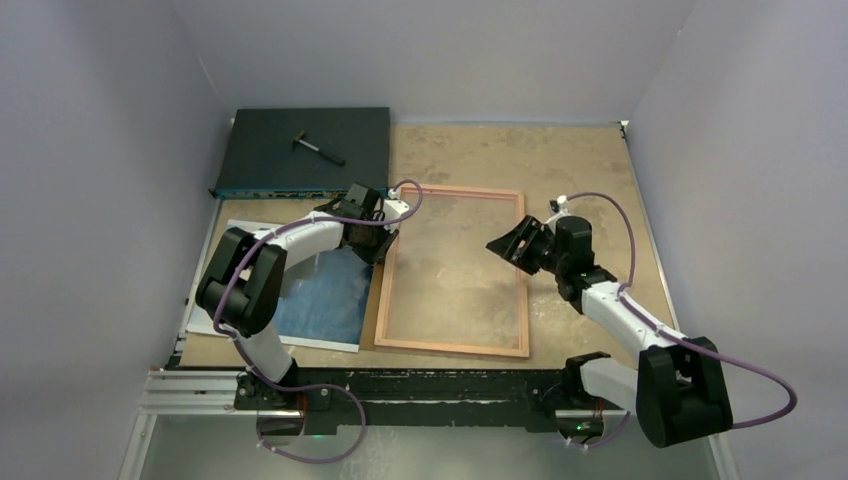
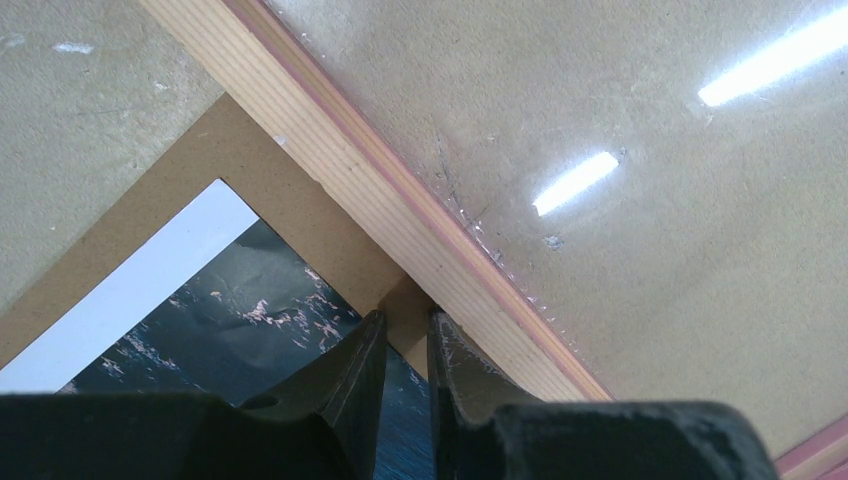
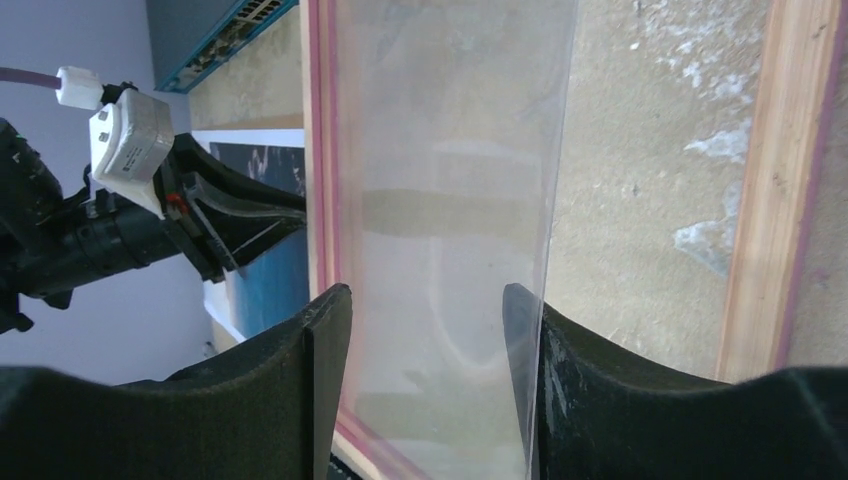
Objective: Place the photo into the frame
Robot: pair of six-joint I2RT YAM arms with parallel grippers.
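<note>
The counter is a mottled tan board between plain pale lilac walls; a dark electronics box sits in its far left corner with a small tool on top. The frame lies flat at the middle, its pink edge around a clear pane. The photo lies outside it, just to its left, picture up and partly under the left arm. The left wrist view shows the brown backing board beneath the photo, butted against the frame's rail. There the left fingers stand narrow over the board's edge; whether they pinch anything I cannot tell. The right wrist view shows the right fingers spread wide over the pane, gripping nothing.
</note>
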